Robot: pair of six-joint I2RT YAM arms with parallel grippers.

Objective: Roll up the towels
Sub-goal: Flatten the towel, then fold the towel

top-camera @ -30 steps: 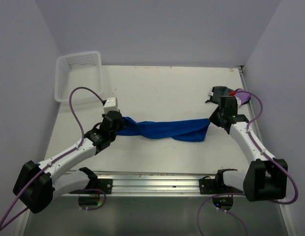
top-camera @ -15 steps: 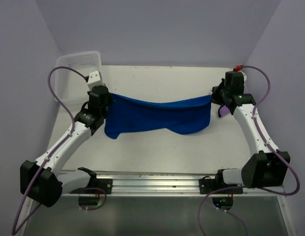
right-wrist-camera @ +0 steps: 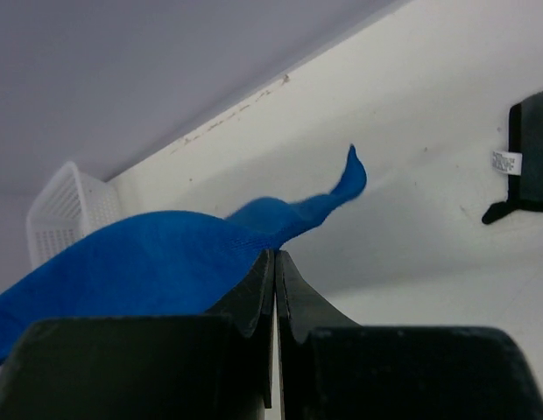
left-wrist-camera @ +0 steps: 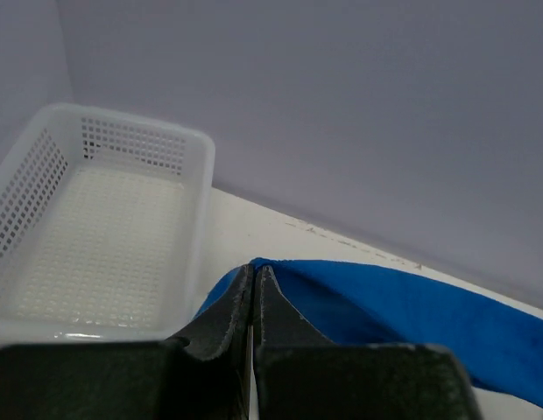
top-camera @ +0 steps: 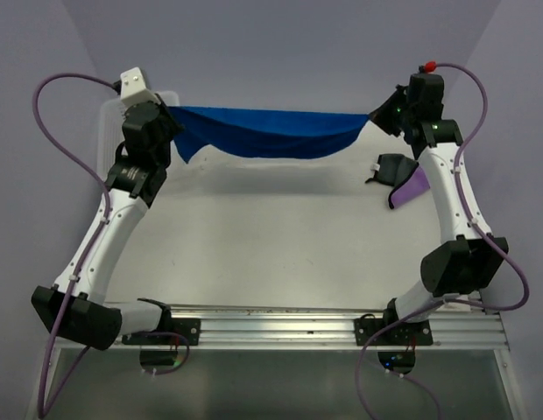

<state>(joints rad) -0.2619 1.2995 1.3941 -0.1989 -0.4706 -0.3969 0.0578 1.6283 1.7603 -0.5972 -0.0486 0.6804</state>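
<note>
A white plastic mesh basket (left-wrist-camera: 28,188) sits at ten o'clock on the white table (top-camera: 280,245). The left gripper (top-camera: 172,119) clenches one corner of the bright blue cloth towel (top-camera: 263,133), held sagging in the air toward twelve o'clock. The right gripper (top-camera: 377,114) clamps the opposite corner. A dark grey towel (top-camera: 394,166) and a purple towel (top-camera: 413,186) lie touching at two o'clock.

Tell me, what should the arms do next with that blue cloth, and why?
Probably lower the blue towel flat onto the table. The left pincer and right pincer are shut on its opposite ends, and it hangs stretched in the air; it likely must lie spread before rolling.
</note>
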